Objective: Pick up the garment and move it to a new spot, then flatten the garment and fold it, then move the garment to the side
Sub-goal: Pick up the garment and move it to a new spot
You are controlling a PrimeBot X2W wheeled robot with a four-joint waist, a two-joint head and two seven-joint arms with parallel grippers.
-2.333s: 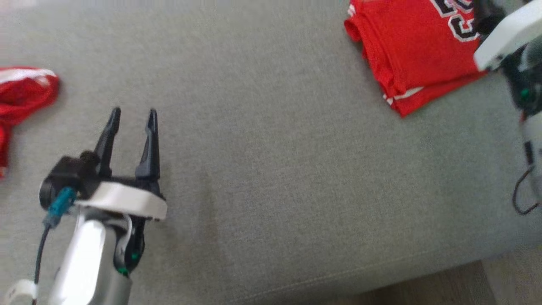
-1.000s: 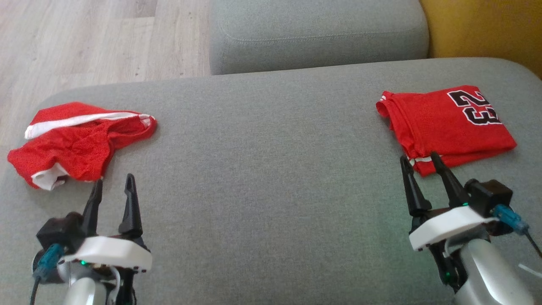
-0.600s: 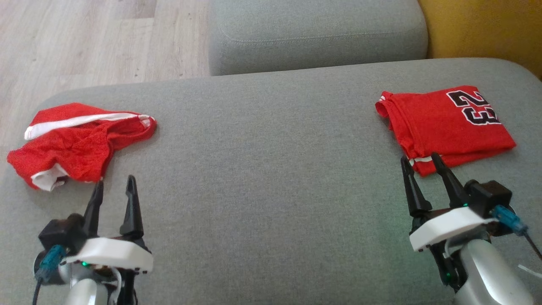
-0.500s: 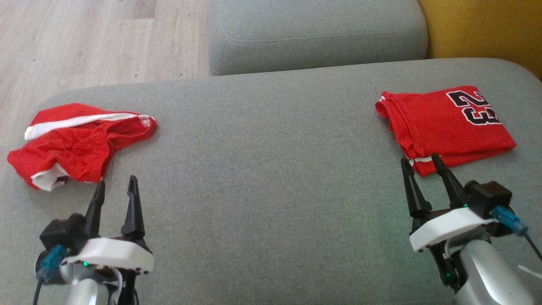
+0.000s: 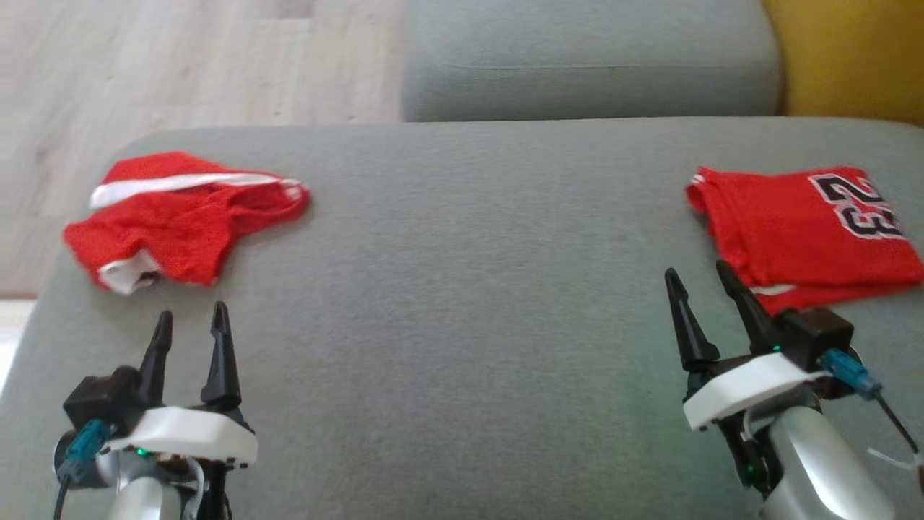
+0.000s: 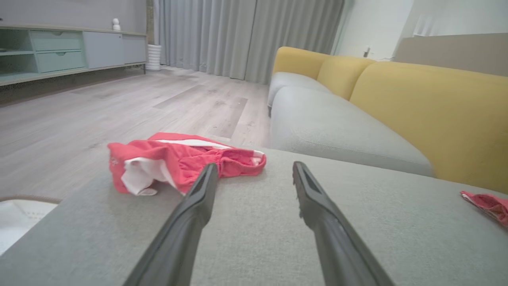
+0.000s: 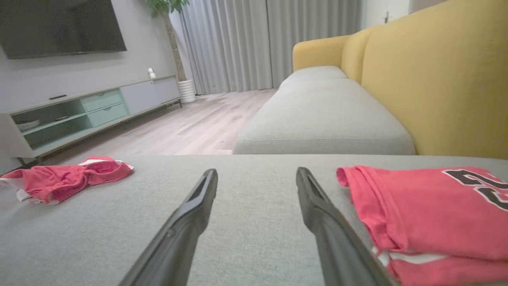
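Left gripper (image 5: 191, 310): lower left of the head view. Its two dark fingers are spread, with bare fabric between them and nothing held. The tips point up the frame and stop short of the crumpled garment.
Right gripper (image 5: 696, 269): lower right of the head view, spread the same way and empty. Its tips are at the near edge of the folded jersey; whether they touch it cannot be told.
Crumpled red garment (image 5: 188, 217): upper left of the head view, a loose heap with white trim near the cushion's left end. In the left wrist view it lies left of centre, beyond the left finger (image 6: 198, 206).
Folded red jersey (image 5: 801, 231): right side of the head view, lying flat, with a black 23 edged in white facing up.
Grey cushion (image 5: 462, 303): broad and flat, carrying both garments well apart, with bare fabric across its middle.
Second grey cushion (image 5: 592, 65): top centre.
Yellow sofa back (image 5: 852, 58): upper right corner.
Wood floor (image 5: 180, 65): upper left.
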